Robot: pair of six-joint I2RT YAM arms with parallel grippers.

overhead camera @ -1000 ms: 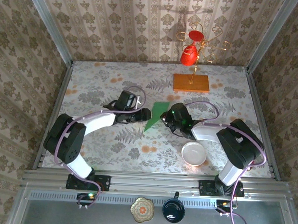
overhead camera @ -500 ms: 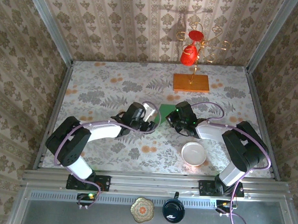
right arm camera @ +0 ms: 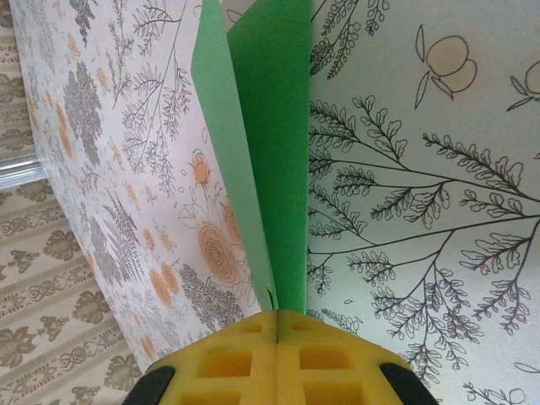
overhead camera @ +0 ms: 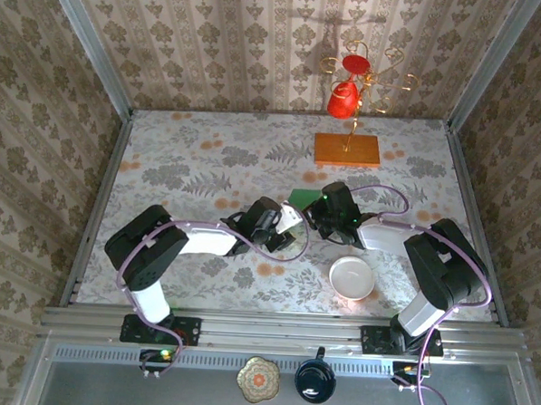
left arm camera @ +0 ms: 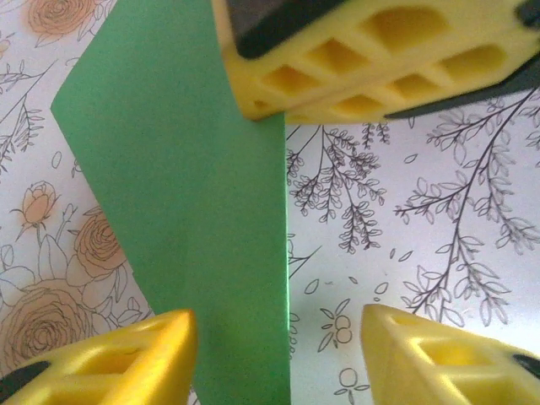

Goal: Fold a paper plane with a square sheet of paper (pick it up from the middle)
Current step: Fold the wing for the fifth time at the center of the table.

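Nose to nose at mid-table: my right gripper [right arm camera: 277,327] pinches the green paper [right arm camera: 270,126] between closed pads. The folded paper runs straight out ahead of those jaws. Its two layers part in a narrow V, and one layer flares off to the left.

My left gripper [left arm camera: 277,337] meets it from the opposite end, jaws apart and holding nothing. Seen from that wrist, the paper's long axis runs from the gap between my fingers straight ahead to the right gripper's yellow pads, which clamp the far end and block the way forward. The paper's sharp, straight edge lies mid-gap. One finger [left arm camera: 126,359] overlaps the near end, though I cannot tell whether it touches. The other finger [left arm camera: 447,354] stands off the paper, over the bare floral table [left arm camera: 422,253]. Ahead and left of the left jaws, the paper slants out to a blunt corner.

From above, a white bowl [overhead camera: 351,277] sits on the near side of the right jaws, apart from them. An orange slab [overhead camera: 347,150] bearing a stand with red cups [overhead camera: 343,99] lies well beyond both grippers.
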